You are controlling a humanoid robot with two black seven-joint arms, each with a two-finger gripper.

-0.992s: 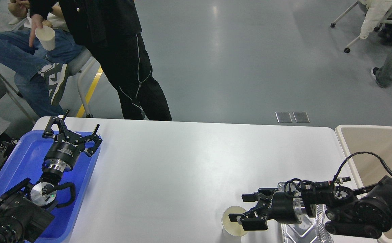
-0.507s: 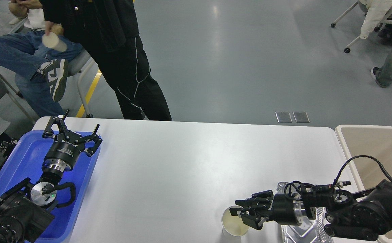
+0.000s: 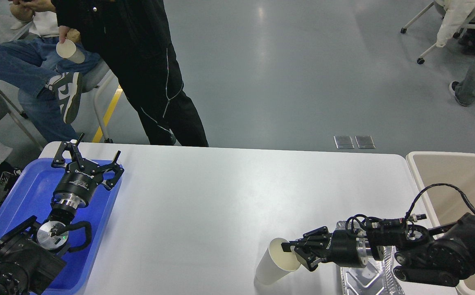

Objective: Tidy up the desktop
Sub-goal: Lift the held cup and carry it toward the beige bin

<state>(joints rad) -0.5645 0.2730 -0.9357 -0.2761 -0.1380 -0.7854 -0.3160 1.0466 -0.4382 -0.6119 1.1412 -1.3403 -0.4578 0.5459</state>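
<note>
The desktop (image 3: 229, 192) is a wide white tabletop. A white paper cup (image 3: 273, 262) stands tilted near its front edge, right of centre. My right gripper (image 3: 291, 254) is shut on the cup's rim, one finger inside the mouth and one outside, and the cup leans to the right. My left gripper (image 3: 87, 157) is open and empty, held above the blue tray (image 3: 16, 205) at the left end of the desktop.
A beige bin (image 3: 458, 180) stands off the desktop's right end. A silver foil container (image 3: 368, 278) lies under my right arm at the front edge. A person in black (image 3: 139, 61) stands behind the desktop's far left, holding another cup (image 3: 69, 51).
My right gripper closed on the cup's rim and pulled it; the cup went from upright to tilted, its base shifted left. The person's hand with the other cup moved. My left arm stayed still.
</note>
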